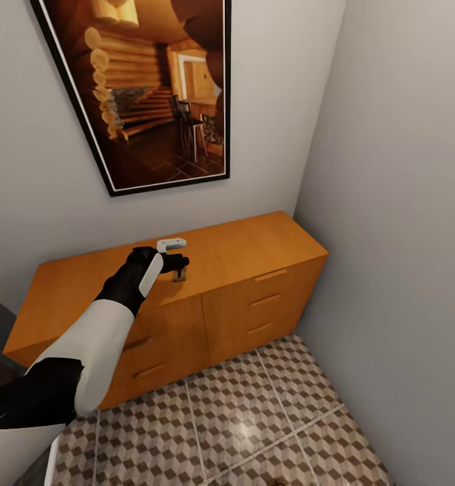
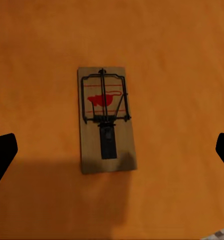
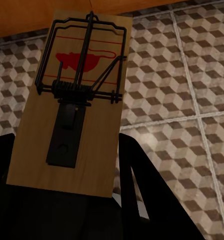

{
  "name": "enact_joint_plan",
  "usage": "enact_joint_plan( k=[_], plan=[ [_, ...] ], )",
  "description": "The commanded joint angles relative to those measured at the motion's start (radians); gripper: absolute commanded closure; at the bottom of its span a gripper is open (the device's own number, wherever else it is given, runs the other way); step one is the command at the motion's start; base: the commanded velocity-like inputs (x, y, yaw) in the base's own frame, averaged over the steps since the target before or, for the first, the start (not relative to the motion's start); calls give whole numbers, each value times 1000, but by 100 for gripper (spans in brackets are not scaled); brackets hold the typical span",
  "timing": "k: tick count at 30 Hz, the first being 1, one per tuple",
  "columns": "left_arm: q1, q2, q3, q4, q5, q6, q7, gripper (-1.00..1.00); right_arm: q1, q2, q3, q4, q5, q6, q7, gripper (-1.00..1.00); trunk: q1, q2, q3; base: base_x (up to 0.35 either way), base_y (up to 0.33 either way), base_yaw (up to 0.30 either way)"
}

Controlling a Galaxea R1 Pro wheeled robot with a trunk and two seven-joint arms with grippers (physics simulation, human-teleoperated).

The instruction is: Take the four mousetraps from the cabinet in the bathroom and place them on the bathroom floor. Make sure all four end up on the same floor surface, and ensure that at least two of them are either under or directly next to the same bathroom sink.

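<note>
**Trap centred under the left jaws, a second one held in the right**

Trap number one, a small flat rectangular wooden mousetrap with dark wire parts and a red mark [image 2: 107,121], lies flat on the top of the low, wide orange-brown wooden cabinet [image 1: 254,246]. In the left wrist view it sits about midway between the two black fingertips of the left gripper [image 2: 112,150], which stand wide apart at either edge of the picture. Its long axis runs crosswise to the line joining those fingertips, so the jaws would close across its narrow width, on the long edges. My judgement is that a straight descent should do, with no turn of the wrist.

The head view gives the wider setting: the left arm reaches out over the cabinet top, with the gripper above the board near the front edge, all six drawer fronts shut, and the brown-and-beige cube-patterned tiled bathroom floor [image 1: 254,418] in front. There the trap is little more than a small dark shape under the fingers.

The right wrist view adds a second wooden mousetrap [image 3: 74,107], clamped at its near end in the right gripper [image 3: 67,200], standing out over the tiles with the cabinet's edge behind it.
</note>
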Motion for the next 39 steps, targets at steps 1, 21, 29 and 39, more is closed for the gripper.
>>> enact_joint_plan(
  k=[1, 21, 29, 39],
  plan=[
    [-1, 0, -3, -1, 11, 4, 9, -100, -1, 0, -3, 1, 2, -3, 5, 100, 0, -2, -3, 0, 0, 0],
    [-1, 0, -3, 19, 11, 3, 8, -100, -1, 0, -3, 1, 2, -3, 4, 100, 0, -2, -10, 15, 0, 0],
    [-1, 0, -3, 23, 11, 3, 7, -100, -1, 0, -3, 1, 3, -3, 3, 100, 0, -2, -10, 5, 0, 0],
    [0, 0, -3, 41, 11, -1, 6, -100, -1, 0, -3, 1, 2, -3, 3, 100, 0, -2, -10, 0, 0, 0]
  ],
)
